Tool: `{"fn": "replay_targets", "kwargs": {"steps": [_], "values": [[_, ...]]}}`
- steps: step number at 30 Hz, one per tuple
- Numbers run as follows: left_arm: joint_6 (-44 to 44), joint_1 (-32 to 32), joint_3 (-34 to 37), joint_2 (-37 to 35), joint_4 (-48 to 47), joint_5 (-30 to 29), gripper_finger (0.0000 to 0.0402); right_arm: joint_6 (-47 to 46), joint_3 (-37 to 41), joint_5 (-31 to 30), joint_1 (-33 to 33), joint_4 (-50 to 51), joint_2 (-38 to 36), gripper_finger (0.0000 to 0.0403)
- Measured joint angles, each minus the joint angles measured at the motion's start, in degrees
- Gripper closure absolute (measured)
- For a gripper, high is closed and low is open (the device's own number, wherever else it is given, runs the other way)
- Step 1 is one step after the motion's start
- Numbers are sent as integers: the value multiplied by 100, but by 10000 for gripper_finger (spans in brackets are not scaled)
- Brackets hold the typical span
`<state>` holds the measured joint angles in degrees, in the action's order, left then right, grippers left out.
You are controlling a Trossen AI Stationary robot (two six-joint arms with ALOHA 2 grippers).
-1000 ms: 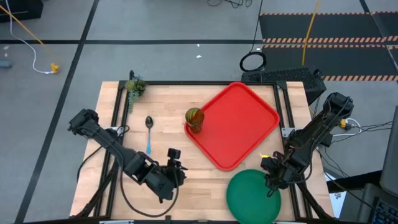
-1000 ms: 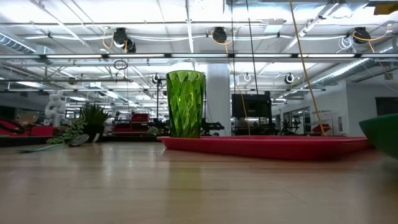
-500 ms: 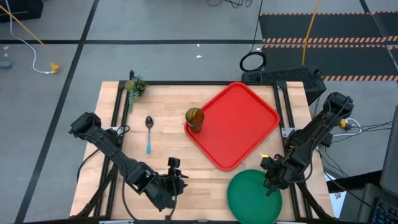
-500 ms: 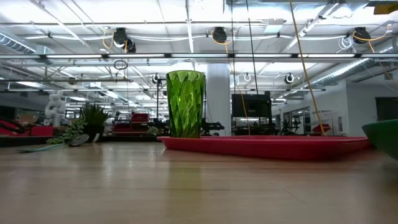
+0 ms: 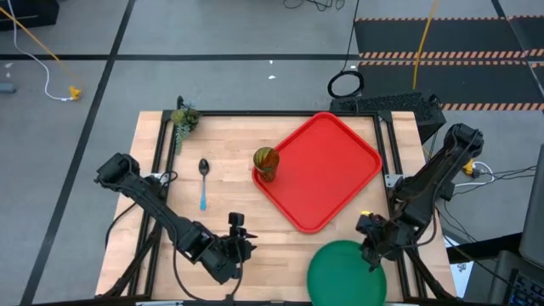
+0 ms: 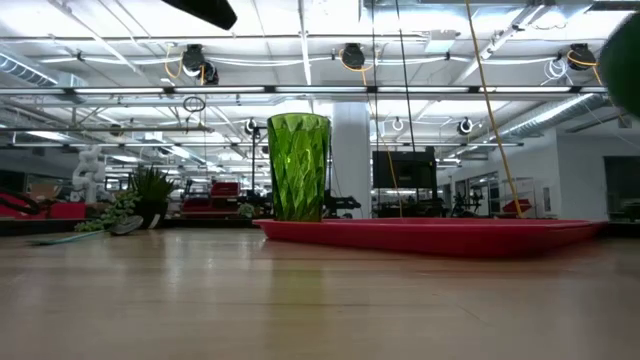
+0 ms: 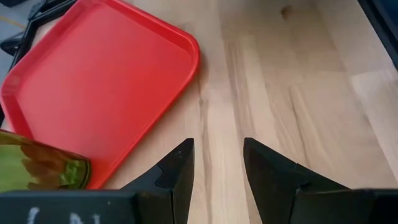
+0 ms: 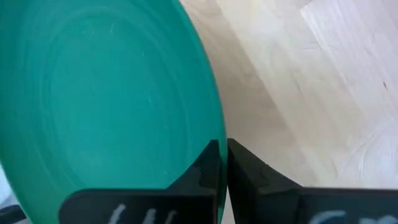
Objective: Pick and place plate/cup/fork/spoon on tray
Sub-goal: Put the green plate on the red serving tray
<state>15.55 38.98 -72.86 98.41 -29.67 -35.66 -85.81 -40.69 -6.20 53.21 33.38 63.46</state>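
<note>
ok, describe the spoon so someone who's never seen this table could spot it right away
Start at the red tray, then the green cup at its left corner. Left of the cup, alone on the bare wood, lies the spoon. It is the only slim utensil there, with a dark oval bowl pointing to the table's far edge and a light-blue handle.
</note>
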Motion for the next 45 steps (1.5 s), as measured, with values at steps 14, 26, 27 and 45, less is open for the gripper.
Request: {"fn": "replay_targets", "kwargs": {"steps": [14,26,27,45], "values": [[-235,184,39,0,-22,-226,259,348,-1125,-639,-194,1441,-52,401],[-201,214,154,-11,-197,-389,259,1379,-1434,-1074,-1035,2034,-591,401],[-156,214,205,-27,-192,-389,259,1459,-1434,-1082,-1119,2087,-659,401],[-910,149,2766,-1695,3000,-380,259,3336,-1439,-1541,-3700,2805,-1431,401]]}}
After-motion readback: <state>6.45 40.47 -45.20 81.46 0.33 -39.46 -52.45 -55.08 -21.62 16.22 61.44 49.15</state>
